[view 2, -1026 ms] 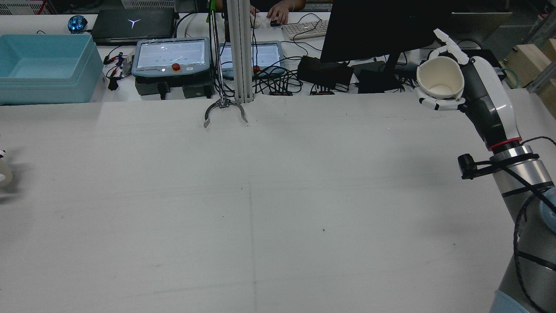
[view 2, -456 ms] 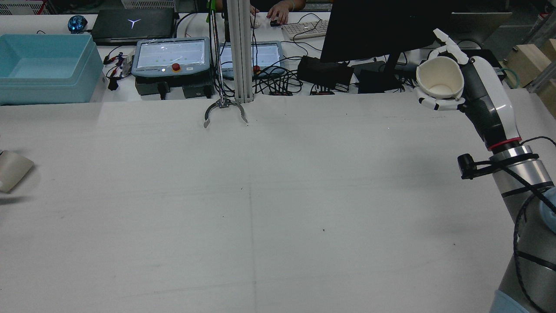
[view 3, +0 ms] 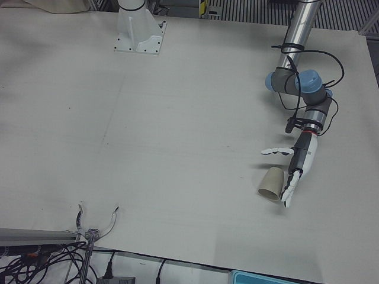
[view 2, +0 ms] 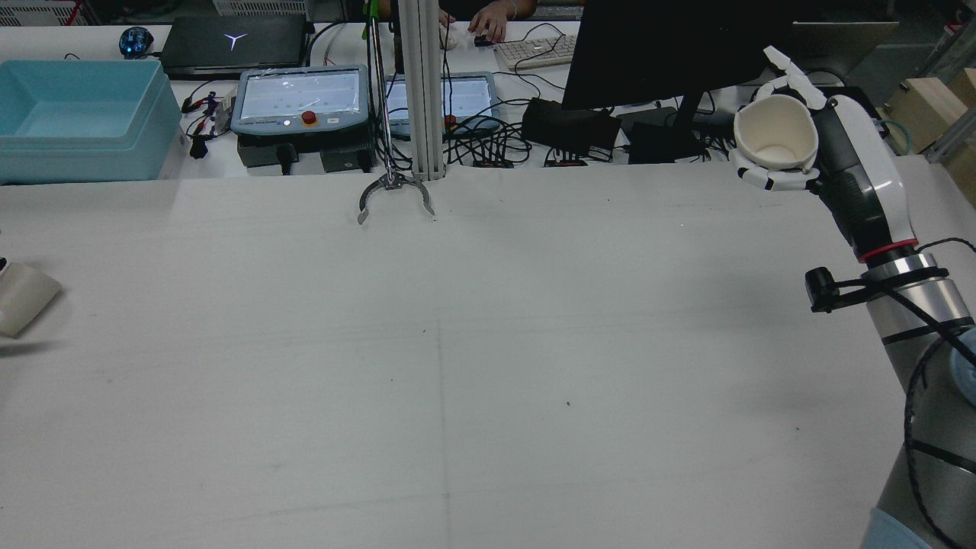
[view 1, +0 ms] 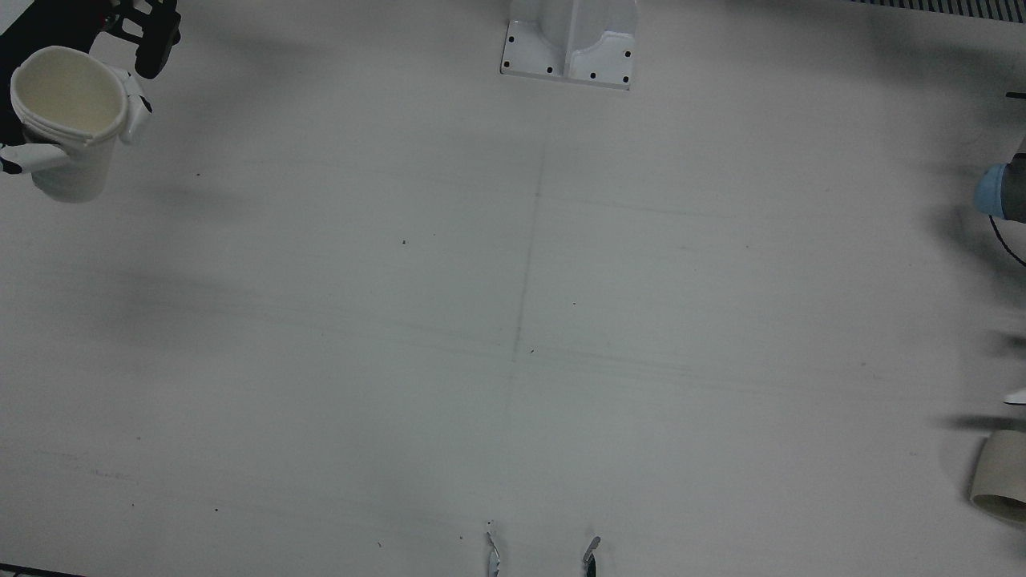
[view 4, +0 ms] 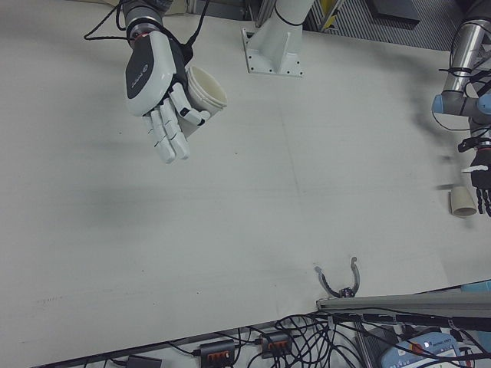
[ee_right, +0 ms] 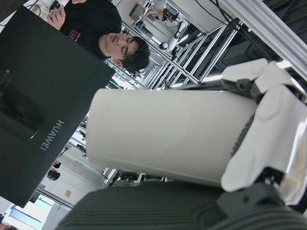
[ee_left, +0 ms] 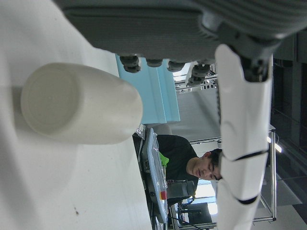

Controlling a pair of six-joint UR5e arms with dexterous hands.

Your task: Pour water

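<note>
My right hand (view 2: 801,164) is shut on a white paper cup (view 2: 776,137) and holds it upright, well above the table at the far right. It shows in the right-front view (view 4: 157,84) with its cup (view 4: 205,92), and the cup shows in the front view (view 1: 68,112) and right hand view (ee_right: 168,139). A second cup (view 3: 271,183) lies on its side on the table at the left edge, also seen in the rear view (view 2: 23,297). My left hand (view 3: 299,160) is open beside it, fingers stretched out, not gripping it.
Metal grabber tongs (view 2: 395,194) rest at the table's far edge. Beyond them stand teach pendants (view 2: 301,95), a monitor (view 2: 663,53) and a blue bin (view 2: 76,114). A white pedestal (view 1: 571,40) stands at the robot's side.
The cup at the left edge now lies on its side on the table, where a second ago only a white shape showed. The right hand with its cup shifted slightly.
</note>
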